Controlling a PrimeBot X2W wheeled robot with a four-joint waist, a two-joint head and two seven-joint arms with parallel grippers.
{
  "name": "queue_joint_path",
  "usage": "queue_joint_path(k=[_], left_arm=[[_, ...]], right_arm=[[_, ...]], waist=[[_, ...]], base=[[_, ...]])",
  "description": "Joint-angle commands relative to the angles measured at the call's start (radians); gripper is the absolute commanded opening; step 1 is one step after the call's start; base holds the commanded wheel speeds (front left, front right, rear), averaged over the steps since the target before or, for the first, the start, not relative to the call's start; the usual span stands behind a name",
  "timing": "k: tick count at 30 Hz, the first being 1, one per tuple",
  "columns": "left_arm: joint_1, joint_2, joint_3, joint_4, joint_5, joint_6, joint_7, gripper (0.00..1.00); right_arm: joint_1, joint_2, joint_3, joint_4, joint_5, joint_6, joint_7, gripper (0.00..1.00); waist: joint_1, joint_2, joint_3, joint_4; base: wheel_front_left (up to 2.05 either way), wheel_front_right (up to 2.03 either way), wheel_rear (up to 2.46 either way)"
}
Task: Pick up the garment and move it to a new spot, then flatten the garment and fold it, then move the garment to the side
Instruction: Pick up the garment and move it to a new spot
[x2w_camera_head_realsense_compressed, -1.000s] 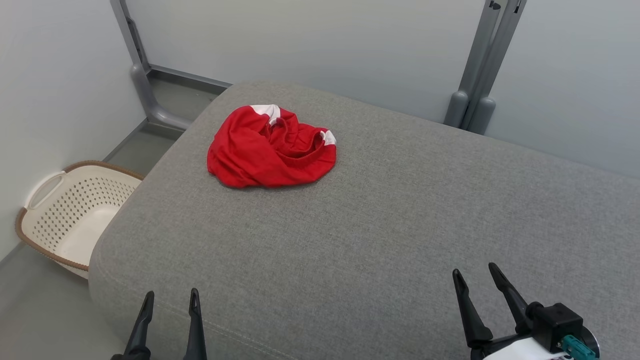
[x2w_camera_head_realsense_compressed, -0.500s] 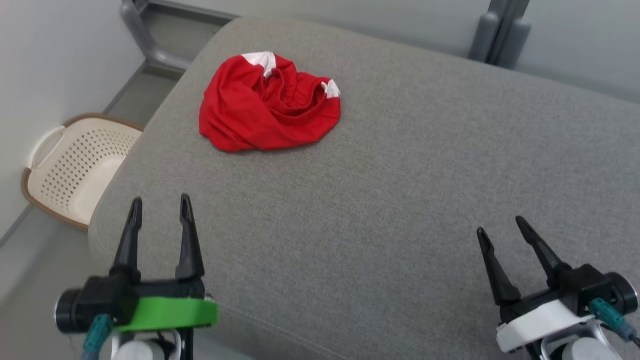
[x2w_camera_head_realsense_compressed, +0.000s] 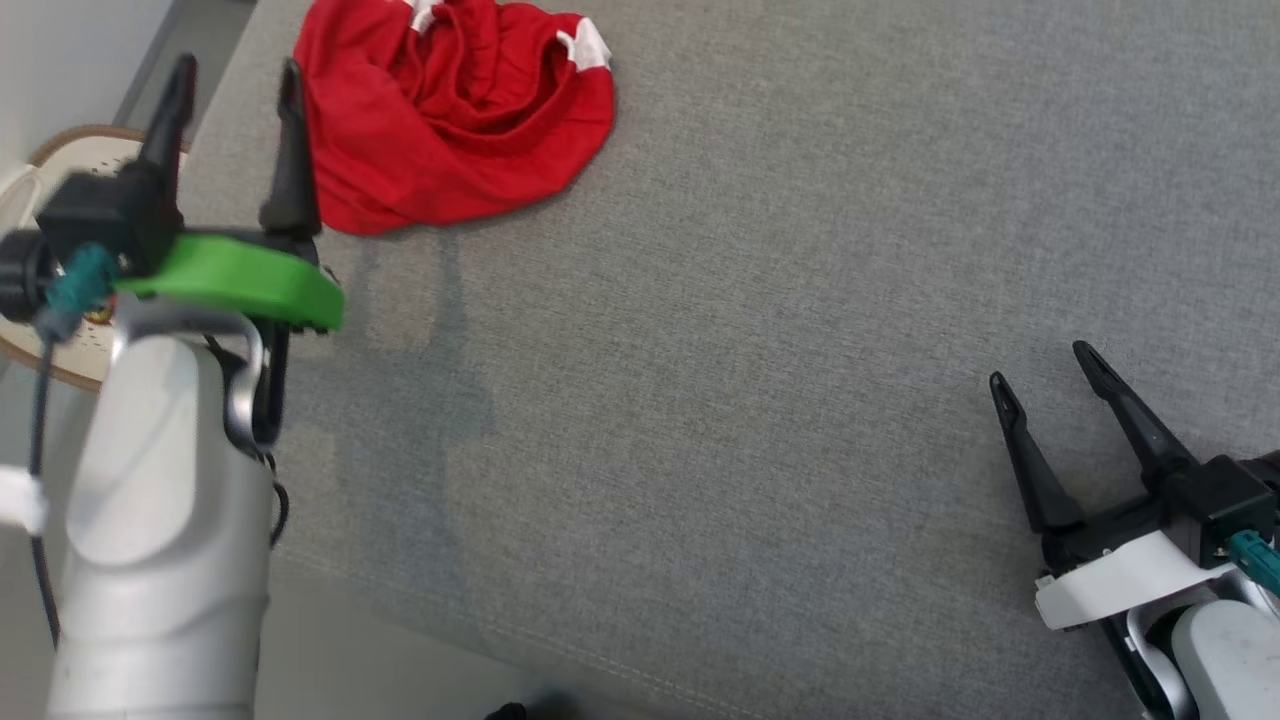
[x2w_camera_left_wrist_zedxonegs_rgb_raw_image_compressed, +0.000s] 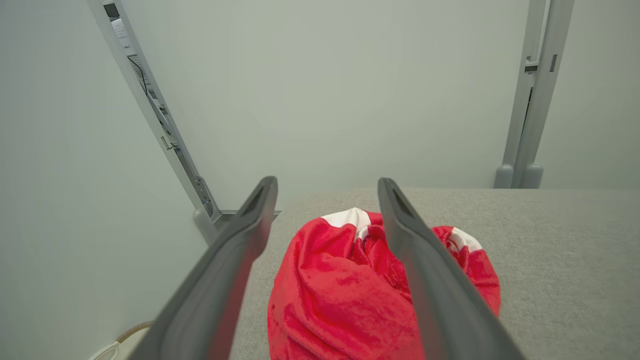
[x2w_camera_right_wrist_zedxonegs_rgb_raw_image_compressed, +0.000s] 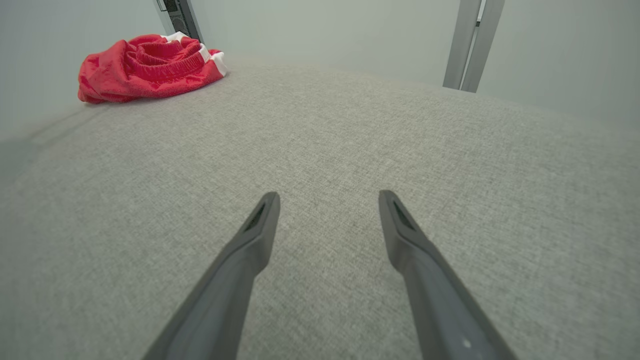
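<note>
Basket (x2w_camera_head_realsense_compressed: 75, 150) beside cushion (x2w_camera_head_realsense_compressed: 750, 350) lies partly hidden by left tool (x2w_camera_head_realsense_compressed: 237, 68) near garment (x2w_camera_head_realsense_compressed: 450, 110).

One red garment (x2w_camera_head_realsense_compressed: 440, 110) lies on one grey cushioned surface (x2w_camera_head_realsense_compressed: 750, 350), and two white patches (x2w_camera_head_realsense_compressed: 590, 47) show on the cloth. There is one cream basket (x2w_camera_head_realsense_compressed: 75, 133) with a brown rim.

Two grippers are in sight: one left gripper (x2w_camera_head_realsense_compressed: 238, 68) and one right gripper (x2w_camera_head_realsense_compressed: 1040, 365). Each has two long dark fingers (x2w_camera_head_realsense_compressed: 290, 150) set apart, which makes four in all. There is one green collar (x2w_camera_head_realsense_compressed: 240, 280) and one white collar (x2w_camera_head_realsense_compressed: 1120, 585), one to each wrist, and two teal plugs (x2w_camera_head_realsense_compressed: 75, 285), again one per wrist.

Two grey frame posts (x2w_camera_left_wrist_zedxonegs_rgb_raw_image_compressed: 165, 135) stand against the wall.
</note>
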Motion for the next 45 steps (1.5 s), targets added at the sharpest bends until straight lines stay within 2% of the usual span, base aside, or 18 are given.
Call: queue_joint_path(k=[1, 6, 9, 13, 16, 18, 23, 28, 29, 30, 38, 45], left_arm=[[-0.083, 0.012, 0.005, 0.064, -0.036, -0.009, 0.038, 1.00], [-0.280, 0.063, -0.056, 0.255, -0.099, -0.021, 0.174, 1.00], [-0.366, 0.063, -0.139, 0.342, -0.164, -0.021, 0.268, 1.00], [-0.443, 0.070, -0.184, 0.425, -0.278, -0.021, 0.330, 1.00], [-0.479, 0.072, -0.201, 0.481, -0.359, -0.021, 0.367, 1.00], [-0.497, 0.082, -0.226, 0.525, -0.370, -0.021, 0.391, 1.00], [-0.495, 0.064, -0.286, 0.622, -0.422, -0.021, 0.463, 1.00], [-0.470, 0.071, -0.329, 0.666, -0.455, -0.020, 0.458, 1.00], [-0.463, 0.074, -0.341, 0.660, -0.464, -0.020, 0.444, 0.19], [-0.458, 0.079, -0.352, 0.652, -0.467, -0.020, 0.424, 0.00], [-0.422, 0.149, -0.433, 0.567, -0.511, -0.020, 0.177, 0.00], [-0.352, 0.225, -0.497, 0.451, -0.584, -0.020, 0.060, 0.00]], right_arm=[[-0.020, -0.010, -0.007, -0.012, -0.009, -0.002, -0.003, 1.00], [-0.027, -0.035, -0.022, -0.030, -0.015, -0.002, -0.003, 1.00], [-0.034, -0.050, -0.034, -0.041, -0.019, -0.002, 0.000, 1.00], [-0.053, -0.057, -0.035, -0.050, -0.023, -0.002, 0.001, 1.00], [-0.072, -0.060, -0.031, -0.053, -0.024, -0.002, 0.005, 1.00], [-0.082, -0.060, -0.033, -0.056, -0.027, -0.003, 0.006, 1.00], [-0.100, -0.054, -0.044, -0.069, -0.034, -0.003, 0.007, 1.00], [-0.109, -0.042, -0.042, -0.085, -0.037, -0.003, 0.007, 1.00], [-0.109, -0.040, -0.041, -0.087, -0.037, -0.003, 0.007, 1.00], [-0.111, -0.037, -0.040, -0.089, -0.036, -0.003, 0.007, 1.00], [-0.126, 0.003, -0.003, -0.087, -0.017, -0.002, 0.003, 1.00], [-0.134, 0.052, 0.029, -0.068, 0.001, -0.002, -0.002, 1.00]], waist=[[-0.0002, 0.0000, 0.082, -0.059], [-0.0002, 0.0000, 0.147, -0.078], [-0.0002, 0.0000, 0.187, -0.082], [-0.0002, 0.0000, 0.231, -0.091], [-0.0002, 0.0000, 0.256, -0.100], [-0.0002, 0.0000, 0.269, -0.106], [-0.0002, 0.0000, 0.281, -0.125], [-0.0002, 0.0000, 0.277, -0.142], [-0.0002, 0.0000, 0.274, -0.144], [-0.0002, 0.0000, 0.269, -0.145], [-0.0002, 0.0000, 0.168, -0.162], [-0.0002, 0.0000, 0.016, -0.203]], base=[[0.00, 0.00, 0.00], [0.00, 0.00, 0.00], [0.00, 0.00, 0.00], [0.00, 0.00, 0.00], [0.00, 0.00, 0.00], [0.00, 0.00, 0.00], [0.00, 0.00, 0.00], [0.00, 0.00, 0.00], [0.00, 0.00, 0.00], [0.00, 0.00, 0.00], [0.00, 0.00, 0.00], [0.00, 0.00, 0.00]])
